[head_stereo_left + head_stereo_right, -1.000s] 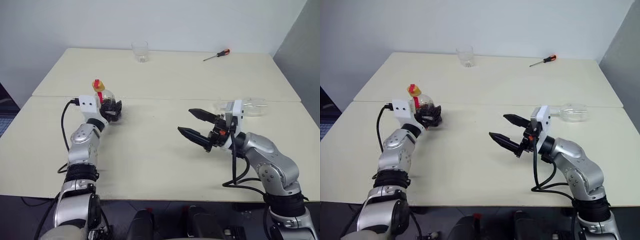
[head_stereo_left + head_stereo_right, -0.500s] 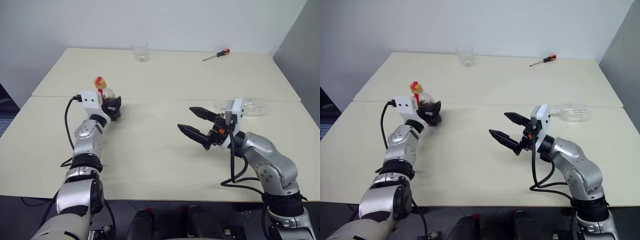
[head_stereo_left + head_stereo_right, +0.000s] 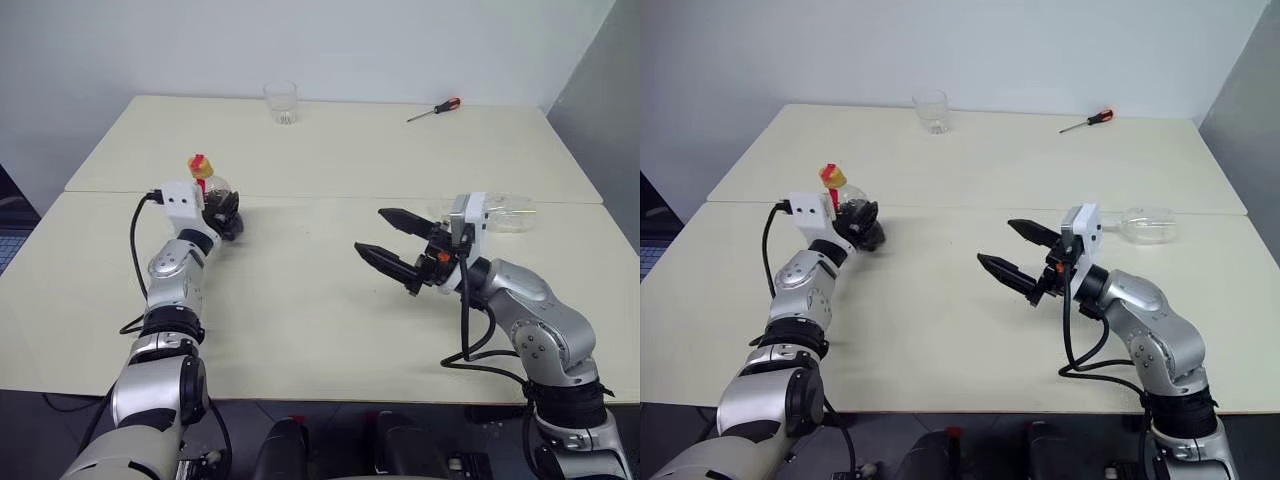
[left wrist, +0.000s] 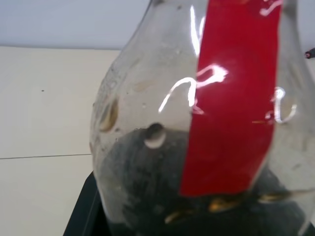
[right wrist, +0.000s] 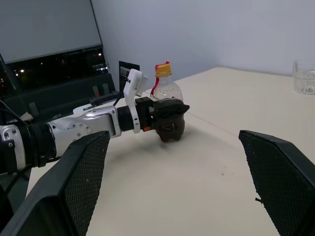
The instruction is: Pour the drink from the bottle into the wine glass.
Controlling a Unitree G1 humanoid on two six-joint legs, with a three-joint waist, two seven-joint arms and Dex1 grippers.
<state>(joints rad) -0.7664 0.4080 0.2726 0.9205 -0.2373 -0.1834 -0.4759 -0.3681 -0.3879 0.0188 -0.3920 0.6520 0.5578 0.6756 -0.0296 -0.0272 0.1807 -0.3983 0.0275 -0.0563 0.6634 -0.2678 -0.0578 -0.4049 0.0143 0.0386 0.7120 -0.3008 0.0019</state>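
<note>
The bottle (image 3: 212,186) stands upright on the table's left side, with a yellow cap, a red neck label and the dark drink (image 5: 170,131) low in its bulbous body. My left gripper (image 3: 226,214) is shut on the lower body of the bottle (image 5: 167,89); in the left wrist view the bottle (image 4: 197,123) is pressed close. Above the table's middle my right gripper (image 3: 370,230) hovers open and empty, pointing toward the bottle. The wine glass (image 3: 508,213) lies on its side behind my right wrist, partly hidden.
A short clear tumbler (image 3: 281,102) stands at the far edge. A red-handled screwdriver (image 3: 435,109) lies at the far right. A seam between two tabletops (image 3: 330,196) runs across just behind the bottle. Bare table lies between the two grippers.
My left gripper's fingers have closed in around the bottle's body, and the bottle now stands a little straighter. The right arm has stayed put.
</note>
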